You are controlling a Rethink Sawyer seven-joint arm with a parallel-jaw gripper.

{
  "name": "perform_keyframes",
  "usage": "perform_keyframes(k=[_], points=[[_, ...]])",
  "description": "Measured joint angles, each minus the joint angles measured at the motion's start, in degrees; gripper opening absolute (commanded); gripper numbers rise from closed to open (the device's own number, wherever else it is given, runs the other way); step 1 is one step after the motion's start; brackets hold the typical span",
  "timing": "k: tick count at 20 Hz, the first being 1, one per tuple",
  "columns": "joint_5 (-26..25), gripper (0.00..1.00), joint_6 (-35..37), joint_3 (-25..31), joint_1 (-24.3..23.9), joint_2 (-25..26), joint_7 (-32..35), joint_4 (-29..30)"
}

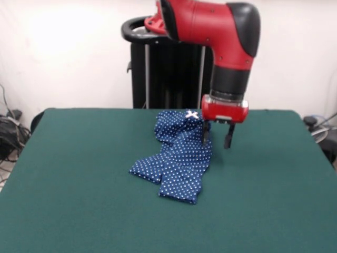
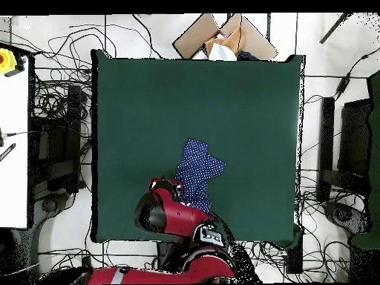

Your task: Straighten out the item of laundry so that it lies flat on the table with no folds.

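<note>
Now pincer point(image 1: 217, 138) upright (open) beside trousers point(image 1: 179, 158)

A black pedestal stand point(image 1: 168, 74) with upright metal rods rises against the pale wall point(image 1: 63, 47) at the far side in the front view. Tangled dark cables point(image 1: 9, 134) lie on the floor at the left edge, and more cables point(image 1: 318, 129) show at the right edge. From overhead, an open cardboard box point(image 2: 223, 38) with pale and orange contents sits on the floor just past one table edge. A white side table point(image 2: 13, 148) stands at the left, with a yellow box bearing a red button point(image 2: 7, 61) at its top corner. Loose black wires point(image 2: 52, 96) sprawl over the tiled floor point(image 2: 326, 89), and dark equipment point(image 2: 355, 141) stands at the right
</note>
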Motion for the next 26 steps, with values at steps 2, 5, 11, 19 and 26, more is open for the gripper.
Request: perform_keyframes(k=[2, 5, 11, 19, 26], points=[[0.5, 1.0, 0.0, -0.2, -0.1, 1.9, 0.0, -2.7], [1.2, 1.0, 0.1, -0.5, -0.1, 3.4, 0.0, -4.9], [4.1, 1.0, 3.1, -2.3, 0.1, 6.7, 0.0, -11.4], [5.6, 1.0, 15.3, -5.5, 1.6, 8.9, 0.0, -19.7], [5.6, 1.0, 24.7, -7.6, 3.3, 10.2, 0.0, -25.0]])
